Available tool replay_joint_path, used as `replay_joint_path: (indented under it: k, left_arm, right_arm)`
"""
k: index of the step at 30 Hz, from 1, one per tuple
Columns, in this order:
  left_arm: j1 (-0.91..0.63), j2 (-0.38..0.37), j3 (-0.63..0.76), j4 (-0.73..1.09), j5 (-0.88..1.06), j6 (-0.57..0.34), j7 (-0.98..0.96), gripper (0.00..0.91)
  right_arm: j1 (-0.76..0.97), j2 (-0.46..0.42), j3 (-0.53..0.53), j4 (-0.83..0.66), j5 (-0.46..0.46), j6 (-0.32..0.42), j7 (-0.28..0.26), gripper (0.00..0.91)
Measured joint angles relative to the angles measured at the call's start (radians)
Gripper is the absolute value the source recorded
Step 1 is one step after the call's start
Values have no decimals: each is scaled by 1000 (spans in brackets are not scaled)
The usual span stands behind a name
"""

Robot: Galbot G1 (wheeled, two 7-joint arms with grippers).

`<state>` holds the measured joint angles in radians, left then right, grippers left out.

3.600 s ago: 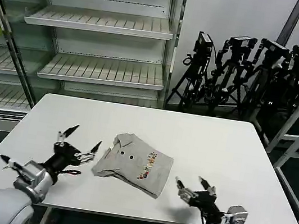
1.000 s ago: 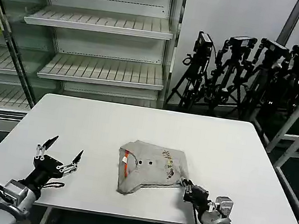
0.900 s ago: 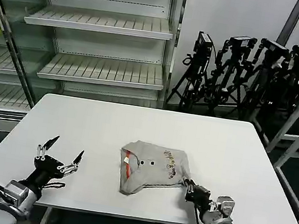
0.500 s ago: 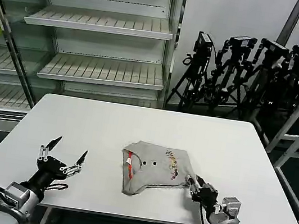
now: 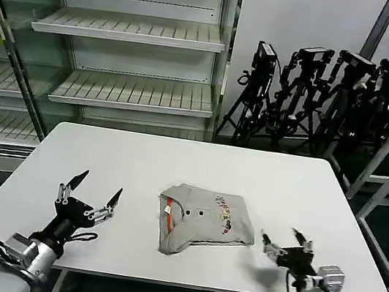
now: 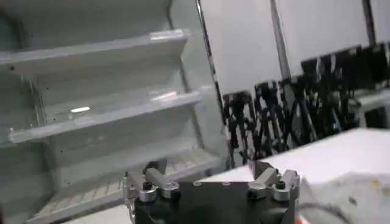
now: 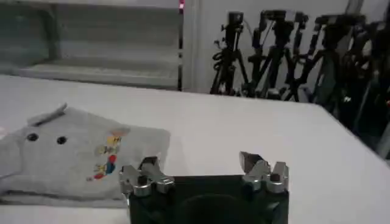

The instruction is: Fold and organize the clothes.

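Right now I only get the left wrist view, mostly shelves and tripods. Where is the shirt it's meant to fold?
Observer: The grey T-shirt lies loosely bunched near the middle of the white table. It is to the right of the left gripper, which is open and apart from it.
Operator: Is the other claw holding it?
Observer: No. The right gripper is open, just off the shirt's right edge and apart from it.
Operator: Which side faces up?
Observer: The chest print faces up, and an orange strip shows inside the neck.
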<state>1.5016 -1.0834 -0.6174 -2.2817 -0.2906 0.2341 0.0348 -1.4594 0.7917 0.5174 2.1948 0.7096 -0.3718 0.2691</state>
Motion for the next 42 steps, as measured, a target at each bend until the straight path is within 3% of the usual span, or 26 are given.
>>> replay_joint_path:
  k: [12,19,32,42]
  left_arm:
    - [-171,16,-34,46,-129,-64,39,907]
    - [-271,25,-43,76,-126,-96,56,907]
    - [-349,19,-13,89,-144,-144,66,907]
    - [-344,22,-17,68,-222,-143,59,907]
  right_arm:
    - [-66,40,391,80,-53,123,-119,907]
    - [-97,116,545,104,-140,206,-203,907]
    - [-82,186,701,92,-221,324,-419,907]
    - [-55,179,710,69,-173,340,-492,907]
